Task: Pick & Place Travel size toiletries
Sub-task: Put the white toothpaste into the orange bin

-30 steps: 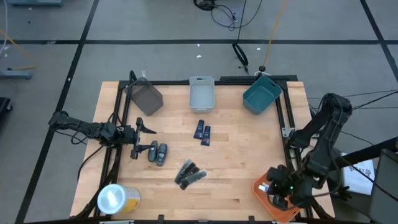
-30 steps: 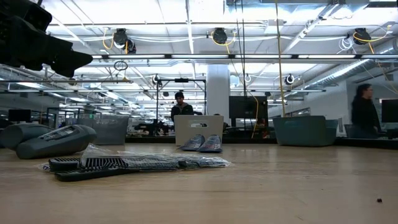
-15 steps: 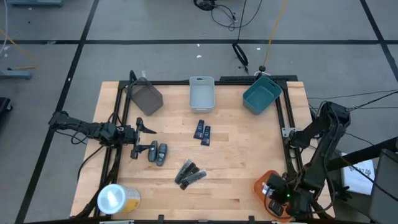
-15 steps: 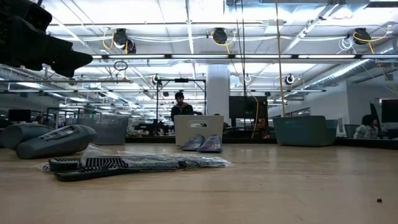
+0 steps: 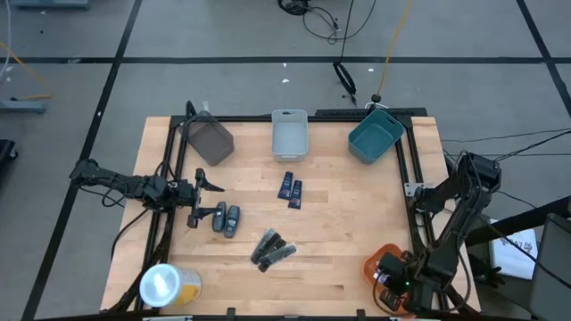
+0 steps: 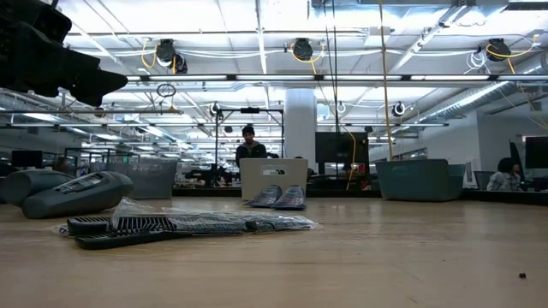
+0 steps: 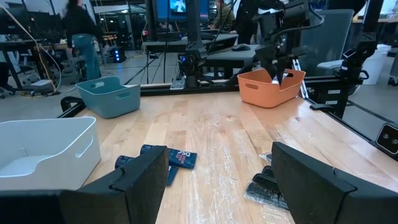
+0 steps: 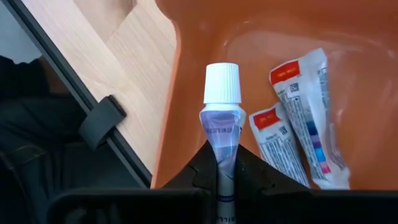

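Toiletry tube (image 8: 221,134), its lower end hidden between the right gripper's (image 8: 222,163) closed fingers, hangs over the orange bin (image 8: 205,28); left gripper (image 5: 198,197) hovers part open above the counter (image 5: 339,223).

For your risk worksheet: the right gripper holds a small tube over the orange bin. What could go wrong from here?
1. The right gripper pinches the tube only at its flat tail, cap outward; it may swing or slip before release.
2. It hangs close to the orange bin wall; dropped there, the tube might bounce out onto the table.
3. Two sachets already lie below; the tube may land on them and roll.
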### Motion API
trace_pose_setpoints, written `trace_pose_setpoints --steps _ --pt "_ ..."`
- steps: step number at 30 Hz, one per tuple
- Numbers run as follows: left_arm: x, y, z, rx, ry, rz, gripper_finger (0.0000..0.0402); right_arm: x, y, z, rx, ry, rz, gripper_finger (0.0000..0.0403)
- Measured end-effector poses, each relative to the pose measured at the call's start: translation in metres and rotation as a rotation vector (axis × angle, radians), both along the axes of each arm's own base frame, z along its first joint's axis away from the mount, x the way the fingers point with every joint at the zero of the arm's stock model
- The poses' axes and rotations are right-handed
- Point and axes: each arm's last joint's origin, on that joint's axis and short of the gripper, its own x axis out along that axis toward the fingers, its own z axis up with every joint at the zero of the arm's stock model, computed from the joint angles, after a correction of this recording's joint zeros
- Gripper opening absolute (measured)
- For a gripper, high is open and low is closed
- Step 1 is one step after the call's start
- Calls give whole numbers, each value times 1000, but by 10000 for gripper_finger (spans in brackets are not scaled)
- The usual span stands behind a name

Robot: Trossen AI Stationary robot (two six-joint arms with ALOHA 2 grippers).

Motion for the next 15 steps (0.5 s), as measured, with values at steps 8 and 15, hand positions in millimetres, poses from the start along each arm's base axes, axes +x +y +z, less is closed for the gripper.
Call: trace_pose_setpoints --steps 8,15 --pt "0 0 0 0 0 0 282 -2 -4 -18 31 -15 18 18" --pt "0 0 0 0 0 0 282 -2 -4 -17 34 -24 27 22"
